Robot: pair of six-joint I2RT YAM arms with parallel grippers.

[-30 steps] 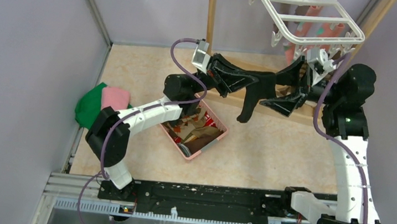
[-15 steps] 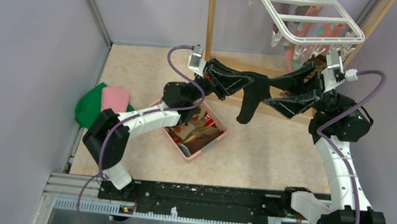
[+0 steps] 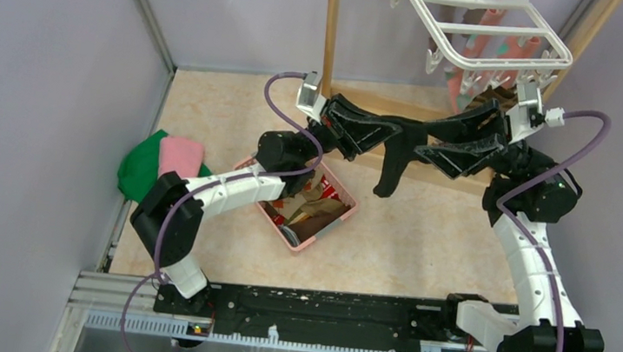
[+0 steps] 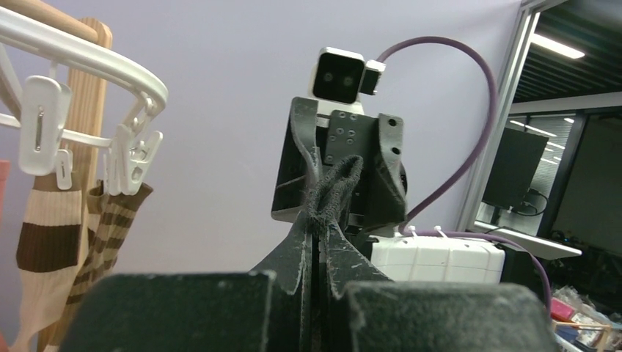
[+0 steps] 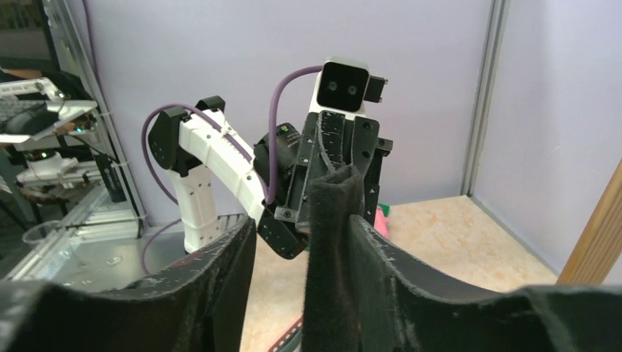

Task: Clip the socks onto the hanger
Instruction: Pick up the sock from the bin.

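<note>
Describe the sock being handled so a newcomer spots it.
Find the white plastic grid hanger, top right of the overhead view. Just below it, the left end effector pinches a soft black fabric sock, toe dangling. Unlike the brown striped socks clipped above, it is plain black, unclipped.

Right tool (image 3: 423, 146) swung inward; jaws narrower around the black sock (image 3: 389, 171).

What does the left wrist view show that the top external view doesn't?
Only the left wrist: white clips biting the tops of the striped socks, and the left gripper pinched shut on the black sock. Only the top external: the pink basket, the green and pink cloths, both arms whole. Both: the black sock running from the left gripper into the right gripper, whose jaws stand open, and the hanger.
</note>
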